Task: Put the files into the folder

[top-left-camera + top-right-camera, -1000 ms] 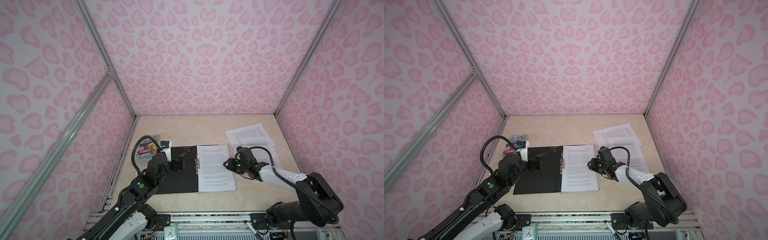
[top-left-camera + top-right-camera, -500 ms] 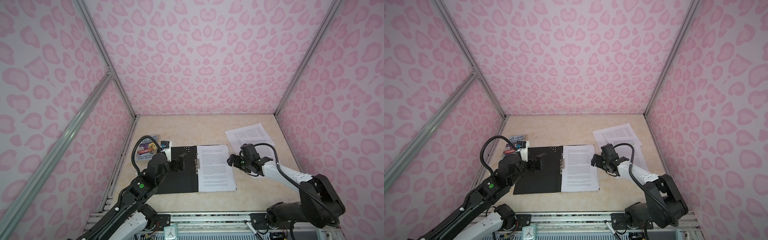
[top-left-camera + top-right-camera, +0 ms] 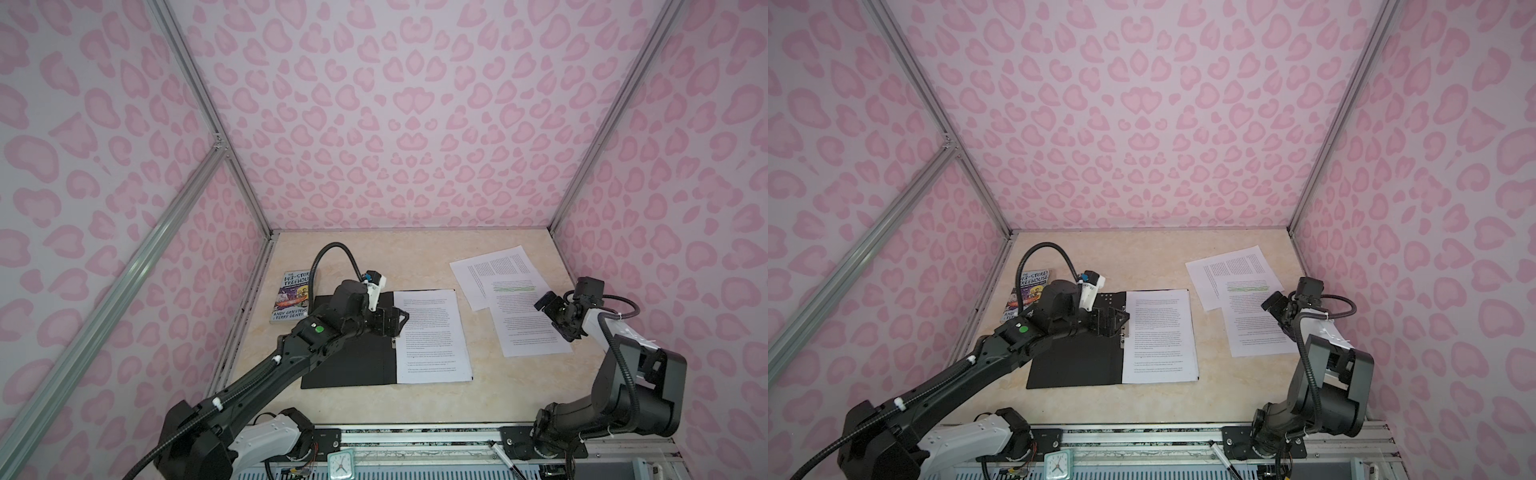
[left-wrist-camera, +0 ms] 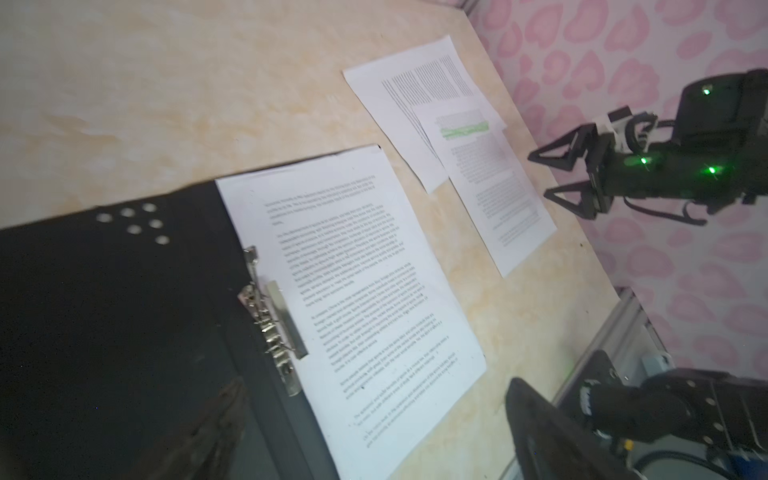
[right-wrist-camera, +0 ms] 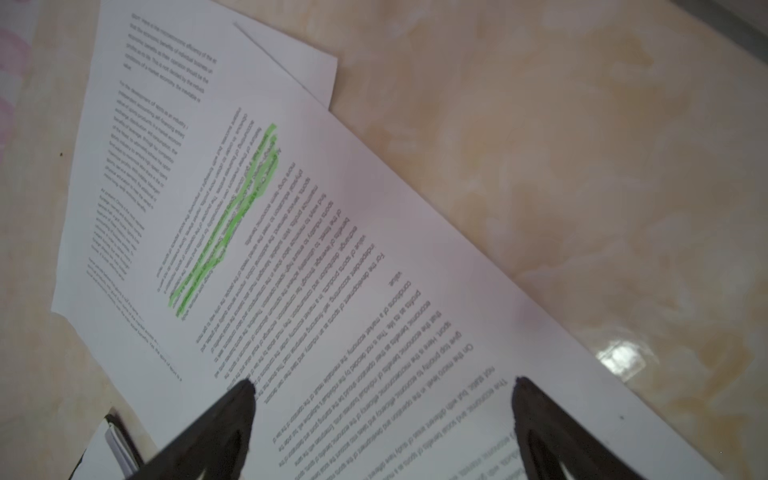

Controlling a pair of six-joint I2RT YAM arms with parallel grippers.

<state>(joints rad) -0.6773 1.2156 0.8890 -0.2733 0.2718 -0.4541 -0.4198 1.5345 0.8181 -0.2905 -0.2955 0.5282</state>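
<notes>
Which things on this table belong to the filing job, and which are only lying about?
For the job: open thin black folder; white printed paper sheet lying in it; loose white printed paper sheets to its right, one highlighted green.
Lying about: colourful paperback book; small pale clock at the front rail.

Left arm (image 3: 266, 374) reaches long and low toward the middle, left claw (image 3: 398, 321) spread wide and empty, while the right arm (image 3: 623, 365) is folded at the elbow out on its own side, wrist tipped down, right claw (image 3: 552, 313) gaping, gripping nothing.
</notes>
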